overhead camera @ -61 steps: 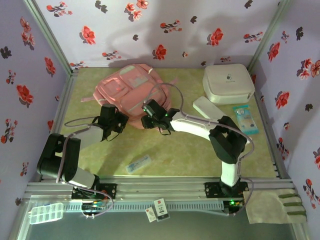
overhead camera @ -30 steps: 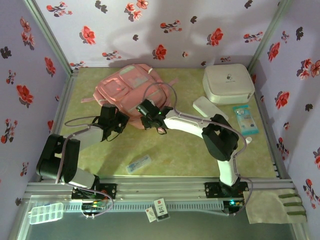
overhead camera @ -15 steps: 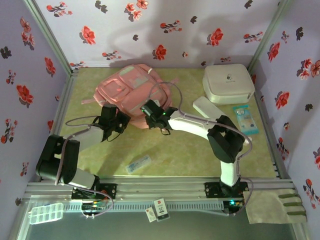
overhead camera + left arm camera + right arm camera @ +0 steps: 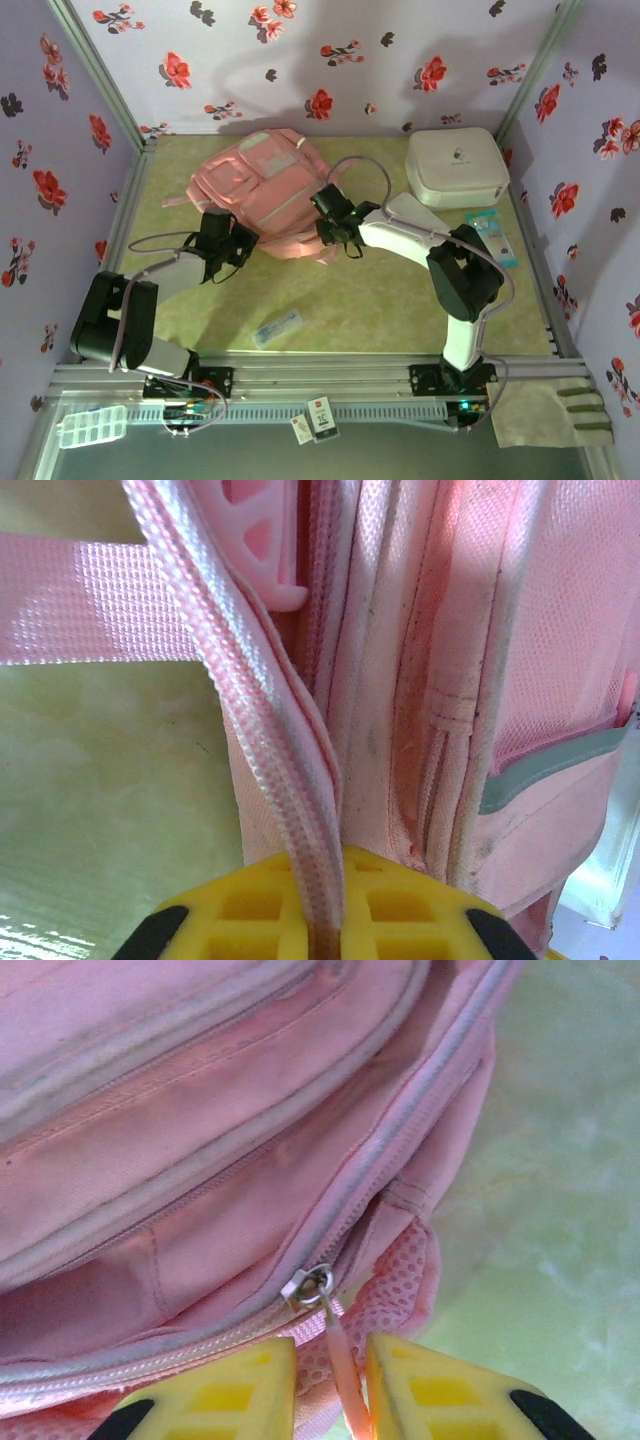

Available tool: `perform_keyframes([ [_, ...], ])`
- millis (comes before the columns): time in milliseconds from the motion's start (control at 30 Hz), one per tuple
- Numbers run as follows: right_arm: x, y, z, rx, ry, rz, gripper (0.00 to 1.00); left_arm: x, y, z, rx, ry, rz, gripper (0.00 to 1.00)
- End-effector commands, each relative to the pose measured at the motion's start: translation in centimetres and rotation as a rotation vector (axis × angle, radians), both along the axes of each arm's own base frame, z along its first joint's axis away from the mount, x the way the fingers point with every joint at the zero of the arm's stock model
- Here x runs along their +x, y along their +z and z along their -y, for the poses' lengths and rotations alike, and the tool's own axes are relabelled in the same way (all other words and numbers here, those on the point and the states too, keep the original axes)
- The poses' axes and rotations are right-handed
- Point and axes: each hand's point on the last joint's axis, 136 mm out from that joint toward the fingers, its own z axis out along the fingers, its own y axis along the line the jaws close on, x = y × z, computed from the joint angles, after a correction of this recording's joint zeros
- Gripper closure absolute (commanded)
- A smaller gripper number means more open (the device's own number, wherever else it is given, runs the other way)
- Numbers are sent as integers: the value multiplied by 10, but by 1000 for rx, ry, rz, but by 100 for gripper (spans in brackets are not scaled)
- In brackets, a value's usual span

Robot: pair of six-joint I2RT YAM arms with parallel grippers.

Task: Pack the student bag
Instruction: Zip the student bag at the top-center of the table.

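1. Right now the student bag (image 4: 262, 185) is lying flat on the table (image 4: 380, 300), out toward 11 o'clock from the arm bases, with its front pockets facing up
2. The left gripper (image 4: 232, 243) is biting the bag's edge at about 7 o'clock; its yellow pads are pressed together on the zip tape (image 4: 290, 740), which is running up from between them
3. The right gripper (image 4: 330, 1385) is sitting at the bag's 4 o'clock corner with its pads standing slightly apart, and the zip pull (image 4: 340, 1355) is dangling loose in the gap, just below the slider (image 4: 308, 1287)
4. To my eye the zip is being worked, so the right pads are needing to close squarely on that pull, deep enough that it is not slipping out
5. Drawing the slider along the line of the teeth while the left side is keeping the tape tense looks the cleanest way; tugging sideways is risking a jam at the curved corner
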Motion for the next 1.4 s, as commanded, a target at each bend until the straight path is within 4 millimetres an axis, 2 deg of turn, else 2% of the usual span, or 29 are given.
perform_keyframes([
  [0, -2, 10, -7, 6, 98, 25, 75, 0, 10, -3, 24, -17, 31, 96],
  [267, 5, 2, 2, -55, 60, 30, 89, 0, 11, -3, 25, -20, 34, 96],
  [400, 16, 5, 27, -120, -48, 73, 97, -1, 11, -4, 29, -21, 32, 96],
  [567, 33, 3, 77, -127, -260, 67, 100, -3, 9, -2, 35, -39, 30, 96],
  [633, 29, -2, 78, -139, -255, 40, 100, -3, 11, 4, 34, -77, 33, 96],
  [733, 7, -13, 64, -143, -190, -8, 100, -6, 8, 14, 64, -153, 13, 95],
  [900, -55, -31, 37, -88, -36, -124, 100, -5, 4, 14, 132, -217, -7, 95],
  [1000, -103, -38, 2, 22, 118, -218, 100, 6, 9, 9, 202, -251, -3, 93],
  [1100, -129, -33, -33, 118, 237, -228, 100, 21, 13, 3, 268, -274, -1, 91],
  [1167, -131, -25, -52, 177, 277, -216, 100, 32, 15, -8, 330, -265, -6, 91],
  [1233, -124, -15, -66, 226, 285, -191, 100, 41, 16, -22, 388, -234, -20, 89],
  [1367, -101, 3, -90, 268, 280, -123, 100, 48, 31, -46, 416, -156, -3, 67],
])
